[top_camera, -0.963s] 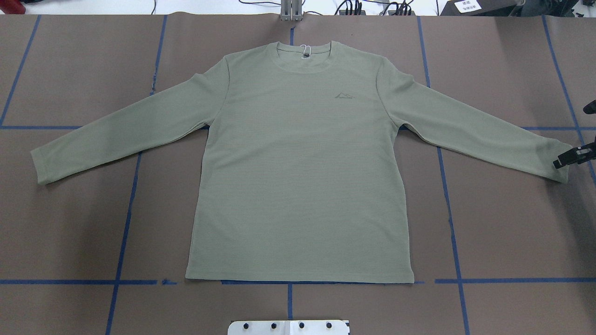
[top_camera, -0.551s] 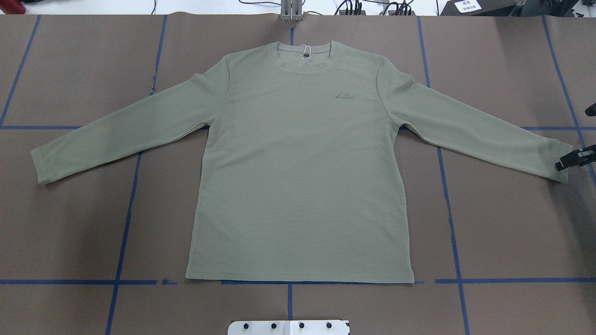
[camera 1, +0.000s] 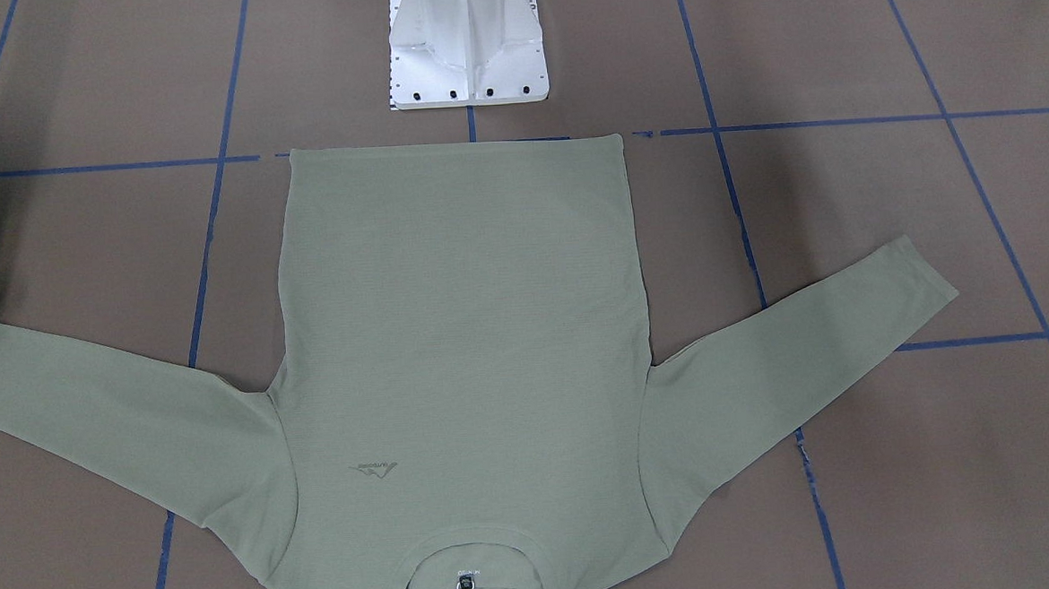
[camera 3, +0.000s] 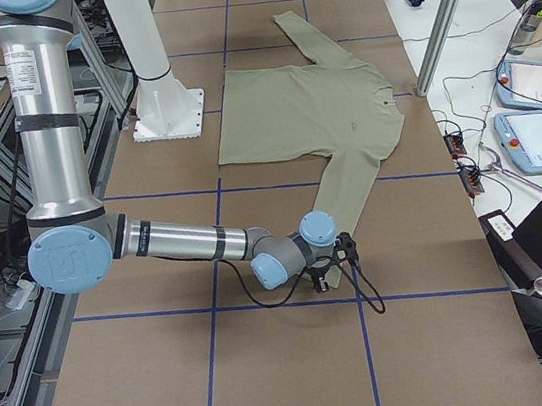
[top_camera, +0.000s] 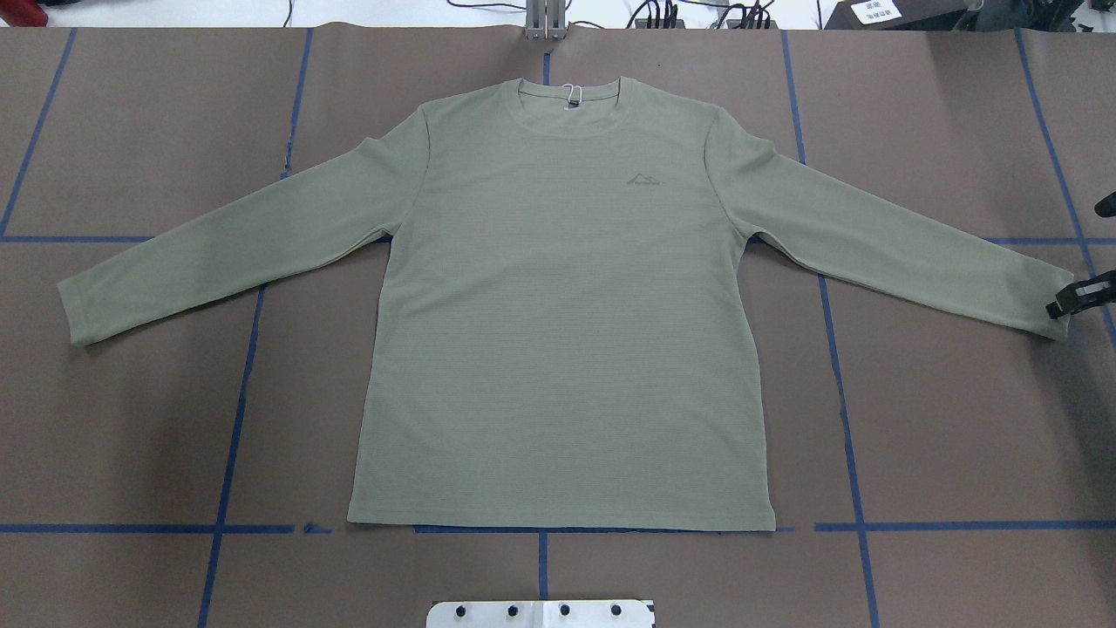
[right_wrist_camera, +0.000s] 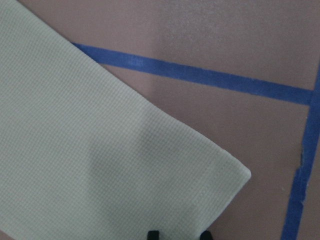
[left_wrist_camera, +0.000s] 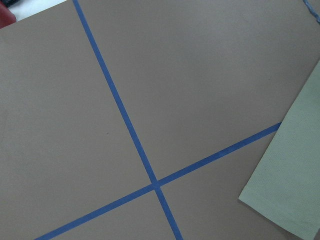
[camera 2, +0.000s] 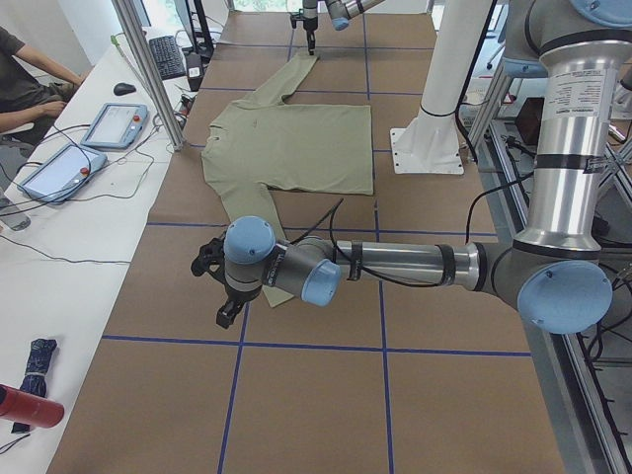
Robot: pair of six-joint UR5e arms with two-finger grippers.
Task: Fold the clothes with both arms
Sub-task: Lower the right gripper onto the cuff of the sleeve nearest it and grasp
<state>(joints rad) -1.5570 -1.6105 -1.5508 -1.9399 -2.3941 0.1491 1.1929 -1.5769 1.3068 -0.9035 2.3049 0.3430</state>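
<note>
Shirt is being shown flat, front up, on the brown table. Right gripper is being held at 1 cuff with its 2 fingertips apart. Left gripper is being held beside the other cuff; its state cannot be told.

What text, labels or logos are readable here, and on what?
No text reads cleanly.
Chest logo on the shirt: mountain mark, lettering beneath too small.
Neck label: white print, blurred.
White sign beyond the table: characters blurred.
Sticker on the left arm: print too small.
Matching sticker on the right arm: too small.
</note>
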